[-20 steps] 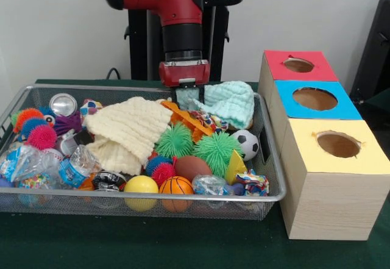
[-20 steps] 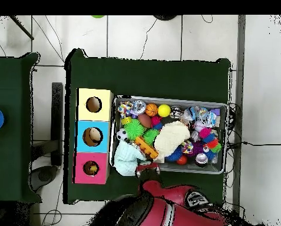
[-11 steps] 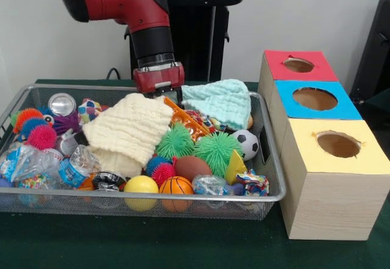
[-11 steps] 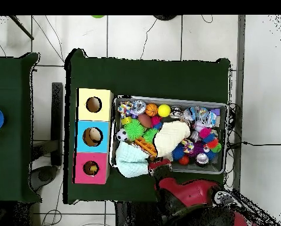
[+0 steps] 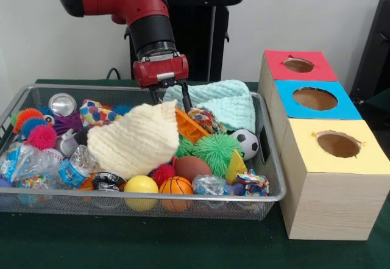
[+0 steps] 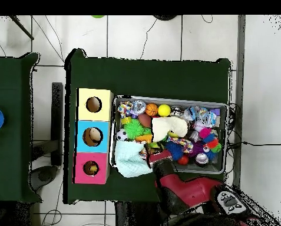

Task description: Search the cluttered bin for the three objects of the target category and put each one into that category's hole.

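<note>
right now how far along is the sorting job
Done: nothing can be confirmed; what sits inside the three holes is unclear. In hand: nothing; the gripper is open just behind the cream cloth's top corner. Left: no target visibly delivered; balls, wrappers, cans and both cloths remain inside.

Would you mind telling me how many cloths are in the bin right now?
2: the cream cloth lying on the toys mid-bin, and the mint cloth at the far rim. Others may lie buried.
</note>
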You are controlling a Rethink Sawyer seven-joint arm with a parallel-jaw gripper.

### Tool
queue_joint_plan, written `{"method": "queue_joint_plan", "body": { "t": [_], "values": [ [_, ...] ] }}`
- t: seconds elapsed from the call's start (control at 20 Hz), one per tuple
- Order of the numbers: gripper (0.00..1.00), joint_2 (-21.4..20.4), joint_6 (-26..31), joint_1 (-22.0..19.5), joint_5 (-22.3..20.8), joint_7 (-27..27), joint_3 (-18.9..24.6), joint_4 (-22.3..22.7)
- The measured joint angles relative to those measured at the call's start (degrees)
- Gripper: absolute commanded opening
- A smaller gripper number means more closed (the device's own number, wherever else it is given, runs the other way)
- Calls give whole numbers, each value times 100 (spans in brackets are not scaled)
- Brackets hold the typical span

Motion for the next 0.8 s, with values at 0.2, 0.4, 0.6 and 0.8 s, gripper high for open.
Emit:
{"method": "queue_joint_plan", "body": {
  "t": [0.2,0.4,0.6,0.8],
  "values": [
    [100,-161,191,11,-226,0,60,-88],
    [100,-391,981,-7,-1010,44,404,-272],
    [100,-645,1645,-68,-1773,262,828,-408],
    [100,-799,1743,-177,-1985,567,1123,-474]
  ]
}}
